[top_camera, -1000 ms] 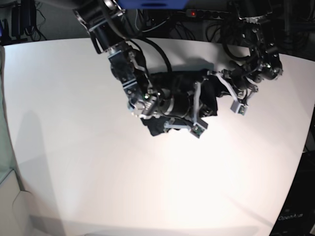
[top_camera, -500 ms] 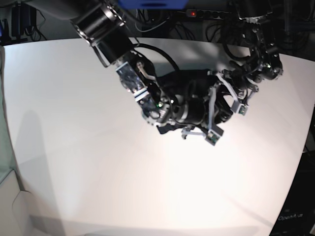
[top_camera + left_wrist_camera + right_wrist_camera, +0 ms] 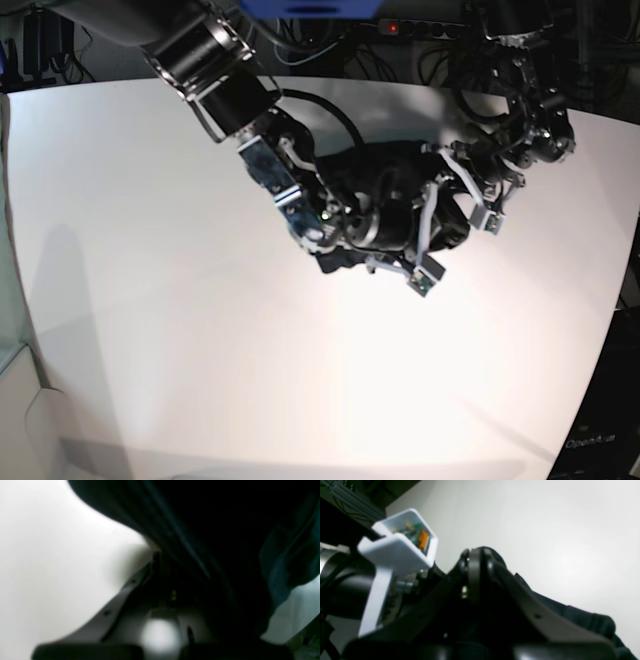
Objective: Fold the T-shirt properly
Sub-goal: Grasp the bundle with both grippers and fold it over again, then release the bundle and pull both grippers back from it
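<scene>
Both arms work over the T-shirt (image 3: 385, 175), which lies bunched in a dark heap on the white table (image 3: 150, 300), nearer the far edge and somewhat toward the far right corner in the base view. It is not spread flat; the fabric is gathered in thick folds, so I judge the fold is at an early or middle step, not finished.

The right gripper (image 3: 452, 225) reaches across the heap from the left of that view and is held above the table at the heap's near edge. In the right wrist view its fingers (image 3: 475, 575) look pressed together, with dark fabric beside them, so it probably pinches a layer of the shirt to drag it, but I cannot tell for sure.

The left gripper (image 3: 445, 165) sits at the right end of the heap, low on the cloth. Its wrist view shows dark blurred fabric close to the lens and some of the white table, and the gripper is shut. I judge it stands there to anchor that side.
</scene>
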